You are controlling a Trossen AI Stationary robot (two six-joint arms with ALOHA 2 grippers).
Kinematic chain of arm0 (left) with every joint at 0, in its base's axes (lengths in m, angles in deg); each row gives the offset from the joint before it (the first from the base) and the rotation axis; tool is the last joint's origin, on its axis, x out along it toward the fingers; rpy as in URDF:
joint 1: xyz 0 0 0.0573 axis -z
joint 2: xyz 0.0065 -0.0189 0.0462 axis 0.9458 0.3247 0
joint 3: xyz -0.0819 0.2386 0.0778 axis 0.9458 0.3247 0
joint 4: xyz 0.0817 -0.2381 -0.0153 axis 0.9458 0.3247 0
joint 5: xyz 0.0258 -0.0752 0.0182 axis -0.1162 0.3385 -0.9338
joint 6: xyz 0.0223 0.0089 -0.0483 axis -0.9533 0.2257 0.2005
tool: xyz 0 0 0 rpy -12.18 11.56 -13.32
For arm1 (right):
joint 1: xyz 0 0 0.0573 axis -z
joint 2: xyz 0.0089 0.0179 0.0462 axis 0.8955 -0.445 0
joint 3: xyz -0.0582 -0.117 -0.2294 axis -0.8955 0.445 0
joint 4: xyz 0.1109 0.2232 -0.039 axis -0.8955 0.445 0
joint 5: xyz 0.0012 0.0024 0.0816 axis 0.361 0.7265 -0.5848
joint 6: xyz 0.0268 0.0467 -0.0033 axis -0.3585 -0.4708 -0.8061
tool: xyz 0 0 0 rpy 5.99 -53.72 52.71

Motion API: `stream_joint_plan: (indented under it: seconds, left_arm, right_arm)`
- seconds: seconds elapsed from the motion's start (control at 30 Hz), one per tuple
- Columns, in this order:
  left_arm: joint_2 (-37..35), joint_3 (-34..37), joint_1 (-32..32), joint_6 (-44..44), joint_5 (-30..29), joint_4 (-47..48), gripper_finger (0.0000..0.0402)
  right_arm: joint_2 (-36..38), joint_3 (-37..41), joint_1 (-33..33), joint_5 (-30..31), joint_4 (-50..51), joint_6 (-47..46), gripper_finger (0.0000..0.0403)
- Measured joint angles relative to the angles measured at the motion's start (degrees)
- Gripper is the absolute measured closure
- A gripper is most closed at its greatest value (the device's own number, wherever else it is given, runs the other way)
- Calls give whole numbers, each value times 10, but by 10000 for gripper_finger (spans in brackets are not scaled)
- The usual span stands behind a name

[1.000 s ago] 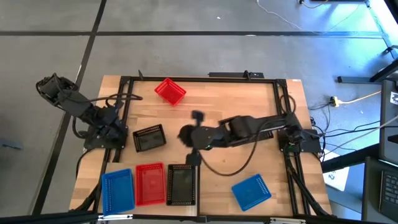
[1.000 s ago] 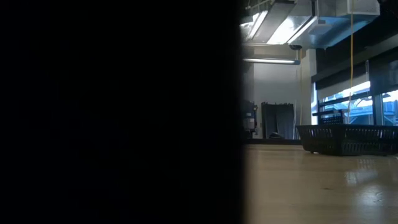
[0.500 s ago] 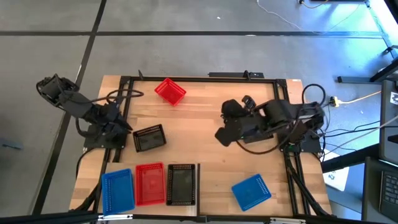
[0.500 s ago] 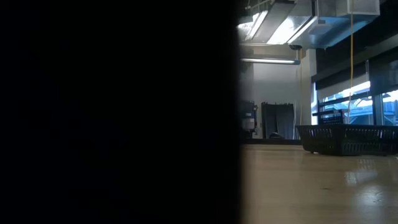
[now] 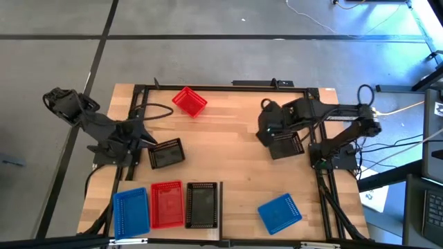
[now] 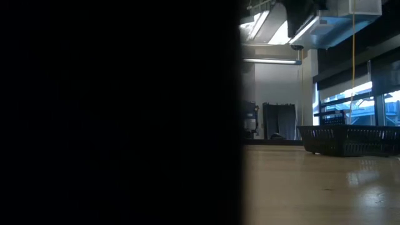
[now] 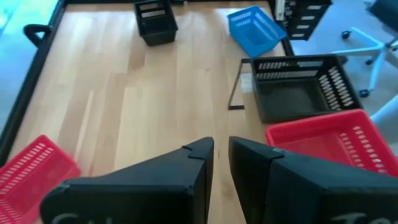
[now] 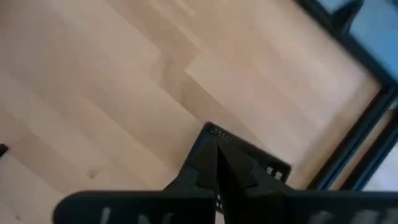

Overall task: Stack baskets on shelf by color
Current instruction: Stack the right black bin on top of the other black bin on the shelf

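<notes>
The shelf [image 5: 220, 202] lies at the table's near edge. On it stand a blue basket [image 5: 130, 211], a red basket [image 5: 166, 205] and a black basket [image 5: 202, 205] side by side. Loose on the tabletop are a red basket [image 5: 189, 102], two black baskets [image 5: 166, 153] [image 5: 285, 146] and a blue basket [image 5: 280, 213]. My left gripper [image 5: 149, 137] [image 7: 221, 155] hangs beside the left black basket with a narrow gap and nothing between its fingers. My right gripper [image 5: 266, 133] [image 8: 215, 140] is shut, above the right black basket's rim [image 8: 252, 155].
Black frame rails [image 5: 315, 124] run along the table's edges. In the low view a dark mass fills the left half, and a black basket [image 6: 350, 140] stands on the wood at the right. Bare tabletop [image 5: 228, 145] lies between the arms.
My right gripper has swung from over the open table beyond the shelf's black basket toward the table's right and far side, rolling and tipping as it went, and now hangs shut over the right black basket. My left gripper has edged toward the left black basket. No basket has moved.
</notes>
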Motion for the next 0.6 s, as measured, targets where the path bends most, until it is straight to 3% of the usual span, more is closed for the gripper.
stream_joint_plan:
  seconds: [0.27, 0.6]
  left_arm:
    - [15, 0, -3, 19, -38, -1, 360]
    - [19, 0, -38, 35, -29, -1, 360]
  right_arm:
    - [51, 163, 71, -142, -75, -44, 399]
    - [49, 273, 117, -212, -203, 8, 350]
